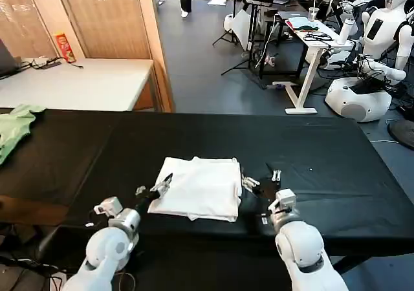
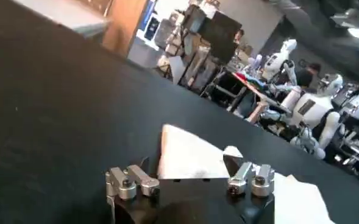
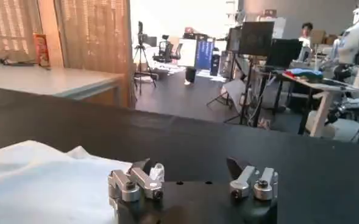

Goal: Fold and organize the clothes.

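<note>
The clothes, a white T-shirt (image 1: pixel 200 186), lie folded into a rough square near the front of the black table (image 1: pixel 336 155). No print shows on it. My left gripper (image 1: pixel 155 187) is at the shirt's left edge and stands open. In the left wrist view a corner of the shirt (image 2: pixel 185 152) lies just beyond the gap of the left gripper (image 2: pixel 188 163). My right gripper (image 1: pixel 262 178) stands open just off the shirt's right edge. In the right wrist view the right gripper (image 3: pixel 188 165) has only black table between its fingers, with the shirt (image 3: pixel 39 176) beside it.
A light green garment (image 1: pixel 14 128) lies at the table's far left. A white table (image 1: pixel 77 81) with a red can stands behind on the left. Idle white robots (image 1: pixel 369 77) and desks fill the room at the back right.
</note>
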Motion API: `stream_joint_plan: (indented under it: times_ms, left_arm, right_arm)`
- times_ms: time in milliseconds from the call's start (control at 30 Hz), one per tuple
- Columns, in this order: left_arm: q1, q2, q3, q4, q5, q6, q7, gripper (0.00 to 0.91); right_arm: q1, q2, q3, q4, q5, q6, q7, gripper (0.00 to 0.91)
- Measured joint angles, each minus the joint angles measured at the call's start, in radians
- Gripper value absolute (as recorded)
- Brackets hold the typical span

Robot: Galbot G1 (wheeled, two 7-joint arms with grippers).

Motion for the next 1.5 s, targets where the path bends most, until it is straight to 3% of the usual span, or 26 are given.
stream_joint_plan:
  times_ms: [33,67,100,167,567,867,1500]
  left_arm:
    - [0.000,-0.002,-0.001,0.000,-0.012,0.004,0.000,0.878]
    - [0.000,-0.003,-0.002,0.000,-0.023,0.008,-0.001,0.371]
    - [0.000,-0.004,-0.003,0.000,-0.033,0.011,-0.003,0.176]
    - [-0.001,-0.009,-0.008,0.004,-0.062,0.016,-0.006,0.000]
    - [-0.009,-0.013,-0.023,0.020,-0.110,0.025,-0.017,0.000]
    - [-0.010,0.020,-0.063,-0.029,0.084,0.100,-0.040,0.000]
    - [0.071,0.355,-0.266,-0.174,0.429,0.071,-0.044,0.000]
  right_arm:
    - [-0.001,0.000,0.001,0.001,0.000,0.000,0.000,0.878]
    - [-0.001,0.000,0.001,0.002,0.000,0.000,0.000,0.878]
    - [-0.002,0.000,0.002,0.003,0.000,0.000,0.000,0.878]
    - [-0.002,0.000,0.002,0.003,0.000,0.001,0.000,0.878]
    - [-0.006,0.007,0.010,0.006,-0.002,0.004,0.001,0.878]
    - [-0.029,-0.006,0.035,0.029,-0.004,0.003,0.000,0.878]
    - [-0.039,-0.003,0.033,0.054,-0.010,0.001,0.005,0.878]
